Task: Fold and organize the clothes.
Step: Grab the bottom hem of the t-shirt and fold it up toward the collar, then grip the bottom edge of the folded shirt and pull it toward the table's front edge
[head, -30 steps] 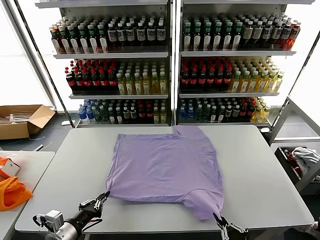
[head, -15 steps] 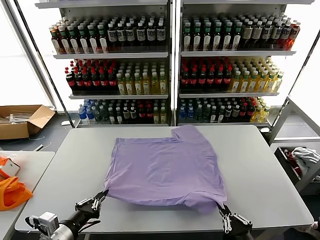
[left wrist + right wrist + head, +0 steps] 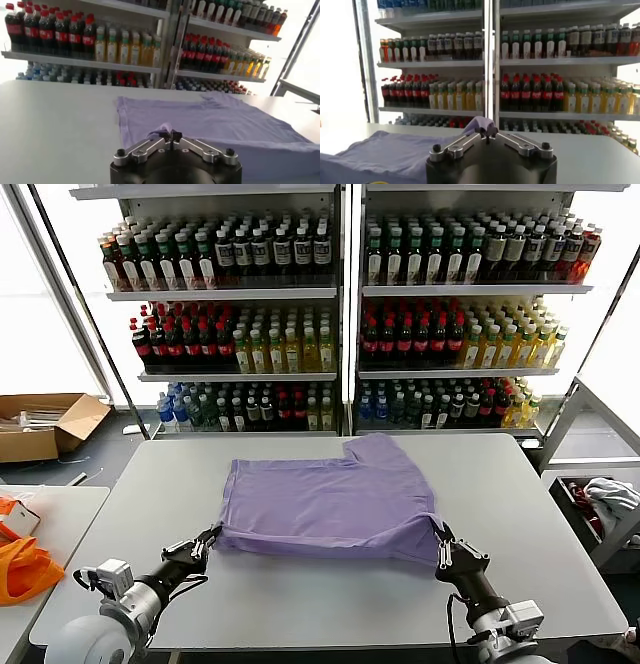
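On the grey table (image 3: 540, 514), mid-fold: my left gripper (image 3: 207, 538) is pinched tight on the near-left corner of the lavender T-shirt (image 3: 330, 502), my right gripper (image 3: 441, 544) clamped on the near-right corner. Both wrist views confirm a tuft of fabric nipped between closed tips. Shirt sits centre of table, near side edge lifted and doubled over the body, one sleeve poking out toward the drinks shelves (image 3: 340, 304). Judging by that, this is a side fold. Next move: release both corners. Uneven travel would likely skew the fold.
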You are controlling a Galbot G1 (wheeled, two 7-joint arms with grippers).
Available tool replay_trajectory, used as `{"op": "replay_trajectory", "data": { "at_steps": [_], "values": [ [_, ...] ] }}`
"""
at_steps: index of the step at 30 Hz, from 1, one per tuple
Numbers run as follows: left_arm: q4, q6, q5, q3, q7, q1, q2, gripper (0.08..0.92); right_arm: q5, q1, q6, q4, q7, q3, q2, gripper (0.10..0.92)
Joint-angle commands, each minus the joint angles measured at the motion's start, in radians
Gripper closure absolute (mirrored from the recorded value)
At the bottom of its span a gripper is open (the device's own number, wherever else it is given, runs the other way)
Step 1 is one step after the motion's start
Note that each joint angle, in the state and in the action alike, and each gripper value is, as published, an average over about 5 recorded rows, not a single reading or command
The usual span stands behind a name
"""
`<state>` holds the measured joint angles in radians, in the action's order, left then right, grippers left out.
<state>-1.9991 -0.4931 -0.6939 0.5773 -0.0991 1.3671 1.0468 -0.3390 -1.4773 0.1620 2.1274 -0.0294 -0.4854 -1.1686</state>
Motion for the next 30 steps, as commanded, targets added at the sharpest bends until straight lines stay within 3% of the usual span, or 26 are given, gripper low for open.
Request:
{"op": "replay_trajectory", "data": {
  "at_steps": [1, 4, 9, 18, 30],
  "values": [
    [0.317, -0.006, 0.006, -0.146, -0.009, -0.302, 0.0, 0.912, 0.055, 0.427, 0.042, -0.389, -0.006, 0.173, -0.026, 0.918],
    [0.344, -0.002, 0.026, -0.156, -0.012, -0.315, 0.01, 0.906, 0.04, 0.47, 0.07, -0.44, 0.004, 0.214, -0.034, 0.918],
    [0.313, 0.001, 0.035, -0.124, -0.005, -0.279, 0.019, 0.795, -0.007, 0.453, 0.099, -0.413, 0.009, 0.219, -0.037, 0.855],
    [0.145, 0.01, 0.05, -0.065, -0.003, -0.084, 0.014, 0.535, 0.062, 0.224, 0.267, -0.205, -0.074, 0.114, 0.004, 0.596],
    [0.202, 0.01, 0.097, -0.099, 0.005, -0.064, 0.053, 0.206, 0.12, 0.054, 0.326, -0.169, -0.162, 0.056, -0.015, 0.255]
  ]
}}
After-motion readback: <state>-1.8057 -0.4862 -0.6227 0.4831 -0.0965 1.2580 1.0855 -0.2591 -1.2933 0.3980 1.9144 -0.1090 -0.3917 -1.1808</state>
